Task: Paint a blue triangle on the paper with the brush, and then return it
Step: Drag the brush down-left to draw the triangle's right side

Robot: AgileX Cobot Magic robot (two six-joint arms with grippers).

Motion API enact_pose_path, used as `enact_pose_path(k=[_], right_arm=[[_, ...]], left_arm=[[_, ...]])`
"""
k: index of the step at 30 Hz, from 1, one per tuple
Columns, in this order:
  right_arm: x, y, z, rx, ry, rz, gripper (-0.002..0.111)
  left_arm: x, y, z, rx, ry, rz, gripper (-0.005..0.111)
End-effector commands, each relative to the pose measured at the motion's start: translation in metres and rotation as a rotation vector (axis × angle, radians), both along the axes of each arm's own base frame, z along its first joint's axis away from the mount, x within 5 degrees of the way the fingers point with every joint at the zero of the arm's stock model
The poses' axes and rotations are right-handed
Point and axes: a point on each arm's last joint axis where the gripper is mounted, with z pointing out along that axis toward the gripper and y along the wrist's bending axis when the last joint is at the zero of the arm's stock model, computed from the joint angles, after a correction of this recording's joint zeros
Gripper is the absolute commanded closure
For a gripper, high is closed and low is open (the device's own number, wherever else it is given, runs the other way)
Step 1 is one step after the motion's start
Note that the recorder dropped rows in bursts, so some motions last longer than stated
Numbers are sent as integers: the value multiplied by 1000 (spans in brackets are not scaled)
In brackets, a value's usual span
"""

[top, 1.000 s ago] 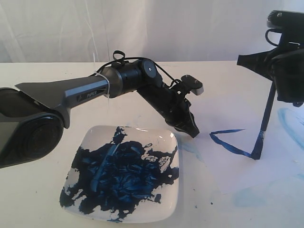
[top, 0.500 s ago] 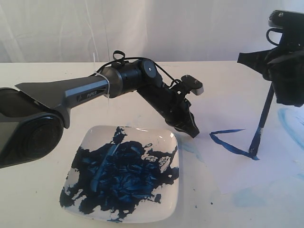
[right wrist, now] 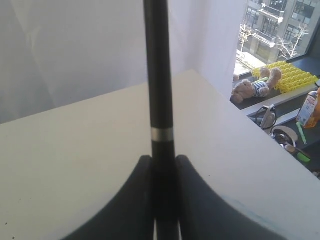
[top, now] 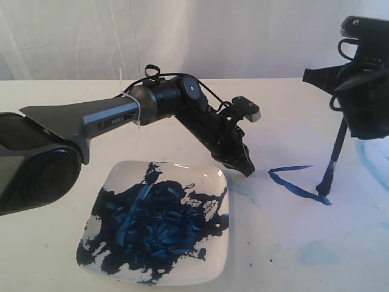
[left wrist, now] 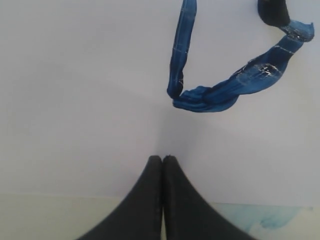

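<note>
Nearest, the plate (top: pixel 220 249) held plenty of dark blue paint. Beyond it the left claw (top: pixel 248 171), closed on nothing, rested at the edge of the paper (top: pixel 285 222), apparently steadying it on the surface (top: pixel 36 258). The blue triangle (top: pixel 296 188) had two sides and seemingly lacked a third. The brush (top: pixel 332 170), clamped in the right claw (top: pixel 347 115), stood with its tip at the second stroke's end. Returning it remained.

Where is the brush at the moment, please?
At the exterior view's right, the brush is held nearly upright by the right gripper, tip on the paper at the right end of the unfinished blue triangle.
</note>
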Motion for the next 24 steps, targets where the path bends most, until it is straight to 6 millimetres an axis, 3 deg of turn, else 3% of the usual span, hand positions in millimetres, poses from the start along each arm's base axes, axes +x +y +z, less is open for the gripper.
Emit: enact_pose_path(k=[1, 14, 24], right_arm=[[3, -1, 0, -6, -39, -21, 108], [7, 3, 6, -7, -135, 21, 108], [12, 3, -4, 9, -154, -4, 108]], left_arm=[[-7, 4, -14, 72, 54, -54, 107], [-7, 4, -14, 72, 54, -54, 107], [-7, 4, -14, 73, 56, -55, 107]])
